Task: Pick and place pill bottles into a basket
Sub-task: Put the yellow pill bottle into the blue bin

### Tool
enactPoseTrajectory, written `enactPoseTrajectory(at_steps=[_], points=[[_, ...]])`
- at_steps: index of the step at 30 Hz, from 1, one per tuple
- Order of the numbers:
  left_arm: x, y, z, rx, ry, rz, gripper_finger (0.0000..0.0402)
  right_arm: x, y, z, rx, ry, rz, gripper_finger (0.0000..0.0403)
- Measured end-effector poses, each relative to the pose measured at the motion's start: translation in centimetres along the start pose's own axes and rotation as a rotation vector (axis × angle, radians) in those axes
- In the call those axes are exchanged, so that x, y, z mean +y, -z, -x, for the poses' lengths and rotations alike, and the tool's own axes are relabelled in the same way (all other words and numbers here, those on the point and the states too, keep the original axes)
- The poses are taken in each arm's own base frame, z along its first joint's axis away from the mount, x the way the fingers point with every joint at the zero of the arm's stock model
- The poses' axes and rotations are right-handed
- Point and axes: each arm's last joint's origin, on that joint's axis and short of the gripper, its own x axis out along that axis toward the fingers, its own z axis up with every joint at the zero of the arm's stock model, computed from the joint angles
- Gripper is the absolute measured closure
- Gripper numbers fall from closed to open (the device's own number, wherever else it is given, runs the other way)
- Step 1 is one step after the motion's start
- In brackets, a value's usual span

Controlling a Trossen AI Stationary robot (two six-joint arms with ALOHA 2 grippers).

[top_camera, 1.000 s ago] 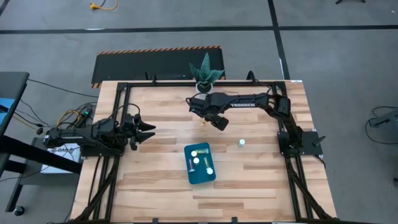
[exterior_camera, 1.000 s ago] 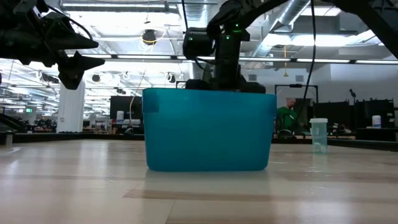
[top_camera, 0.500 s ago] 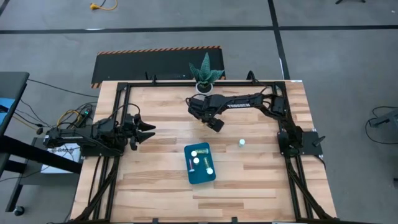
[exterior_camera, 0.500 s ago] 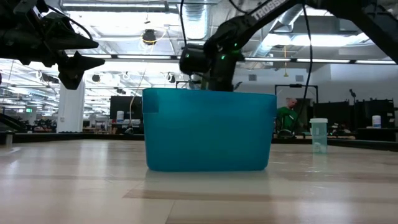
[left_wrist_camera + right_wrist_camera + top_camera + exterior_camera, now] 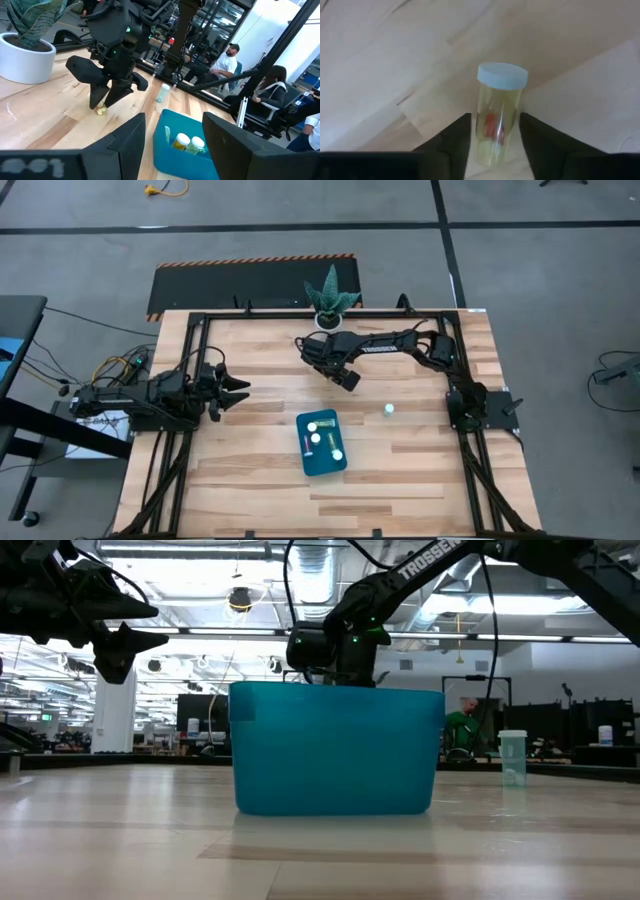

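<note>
A small pill bottle (image 5: 499,115) with a pale blue cap and clear yellowish body lies on its side on the wood at the table's far middle; it also shows in the left wrist view (image 5: 101,109). My right gripper (image 5: 495,132) is open and points down over it (image 5: 323,367), one finger on either side of the body. The teal basket (image 5: 306,450) stands on the table's near middle and holds four bottles (image 5: 318,438). One more bottle (image 5: 388,410) stands upright to its right. My left gripper (image 5: 238,392) is open and empty above the table's left side.
A white pot with a green plant (image 5: 330,305) stands at the far edge, just beyond my right gripper. A black frame runs round the tabletop (image 5: 250,480). People sit in the room behind the table (image 5: 225,57).
My right gripper has moved a little toward the table's left edge and gone down toward the lying bottle, sinking behind the basket's rim in the low view.
</note>
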Motion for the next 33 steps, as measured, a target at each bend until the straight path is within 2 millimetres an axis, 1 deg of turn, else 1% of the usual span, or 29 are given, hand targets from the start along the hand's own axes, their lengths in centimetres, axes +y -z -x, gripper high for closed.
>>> enactPoseTrajectory(at_steps=[3, 6, 9, 10, 12, 16, 18, 21, 23, 26, 28, 31, 33], points=[[0.0, 0.0, 0.0, 0.000, 0.000, 0.000, 0.0216, 0.0, 0.0, 0.0, -0.008, 0.000, 0.001, 0.0281], [0.0, 0.0, 0.0, 0.000, 0.000, 0.000, 0.0216, 0.0, 0.0, 0.0, -0.010, 0.003, 0.003, 0.0314], [0.0, 0.0, 0.0, 0.000, 0.000, 0.000, 0.0216, -0.1, -0.1, 0.1, -0.022, 0.003, 0.050, 0.0327], [0.0, 0.0, 0.0, 0.000, 0.000, 0.000, 0.0216, -0.1, -0.1, 0.2, -0.036, 0.005, 0.067, 0.0327], [0.0, 0.0, 0.0, 0.000, 0.000, 0.000, 0.0216, 0.1, 0.0, 0.9, -0.078, 0.009, 0.115, 0.0323], [0.0, 0.0, 0.0, 0.000, 0.000, 0.000, 0.0216, 1.2, 0.8, 4.2, -0.172, -0.003, 0.284, 0.0310], [0.0, 0.0, 0.0, 0.000, 0.000, 0.000, 0.0216, 1.7, 1.6, 6.1, -0.220, -0.025, 0.364, 0.0309], [0.0, 0.0, 0.0, 0.000, 0.000, 0.000, 0.0216, 2.1, 3.5, 9.4, -0.291, -0.079, 0.492, 0.0310], [0.0, 0.0, 0.0, 0.000, 0.000, 0.000, 0.0216, 1.8, 5.3, 11.9, -0.343, -0.109, 0.571, 0.0311], [0.0, 0.0, 0.0, 0.000, 0.000, 0.000, 0.0216, 0.7, 8.4, 15.3, -0.420, -0.172, 0.684, 0.0310], [0.0, 0.0, 0.0, 0.000, 0.000, 0.000, 0.0216, -0.6, 10.5, 17.3, -0.473, -0.207, 0.766, 0.0310], [0.0, 0.0, 0.0, 0.000, 0.000, 0.000, 0.0216, -3.1, 13.3, 19.5, -0.532, -0.285, 0.869, 0.0310], [0.0, 0.0, 0.0, 0.000, 0.000, 0.000, 0.0216, -4.8, 14.9, 20.5, -0.587, -0.315, 0.927, 0.0310]])
